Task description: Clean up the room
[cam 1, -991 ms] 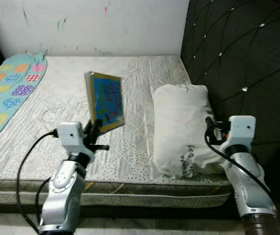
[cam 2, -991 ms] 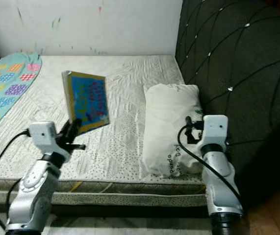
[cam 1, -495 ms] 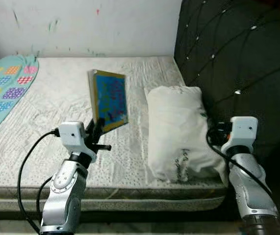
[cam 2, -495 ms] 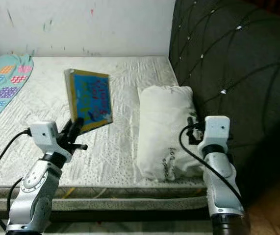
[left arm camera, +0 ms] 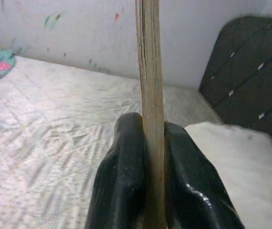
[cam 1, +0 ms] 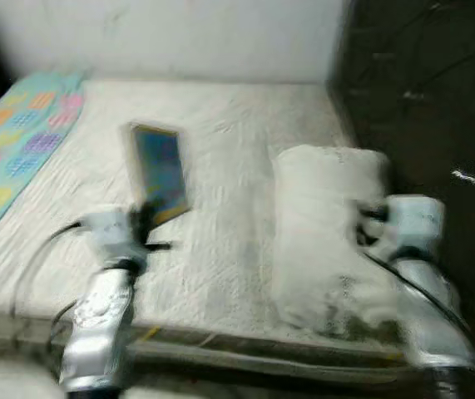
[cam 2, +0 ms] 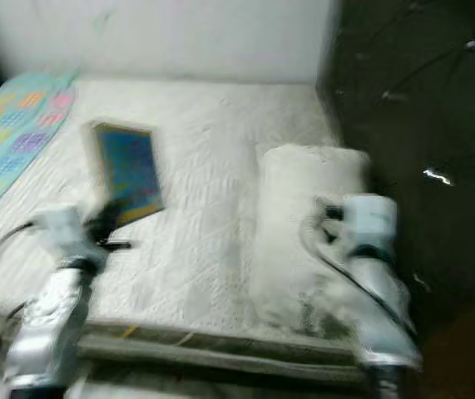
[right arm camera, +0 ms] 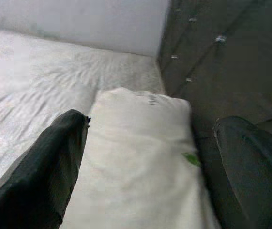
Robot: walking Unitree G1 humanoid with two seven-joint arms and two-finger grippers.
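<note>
A blue picture book (cam 1: 158, 170) with a yellow rim stands on edge over the white mattress (cam 1: 220, 116), and my left gripper (cam 1: 145, 224) is shut on its lower edge. In the left wrist view both black fingers (left arm camera: 126, 157) press the book's page edge (left arm camera: 149, 57) between them. A white pillow (cam 1: 324, 224) lies along the bed's right side by the headboard. My right gripper (right arm camera: 155, 124) is open, held in the air above the pillow with nothing between its fingers. Both eye views are blurred.
A dark tufted headboard (cam 1: 420, 91) rises on the right, close to my right arm. A teal blanket (cam 1: 12, 141) with coloured patches covers the bed's left side. A white wall (cam 1: 179, 37) backs the bed. The mattress's front edge (cam 1: 220, 341) is just below my arms.
The whole picture has shifted and blurred, so the camera moved. The left gripper still holds the book, and the right gripper is still open and empty above the pillow.
</note>
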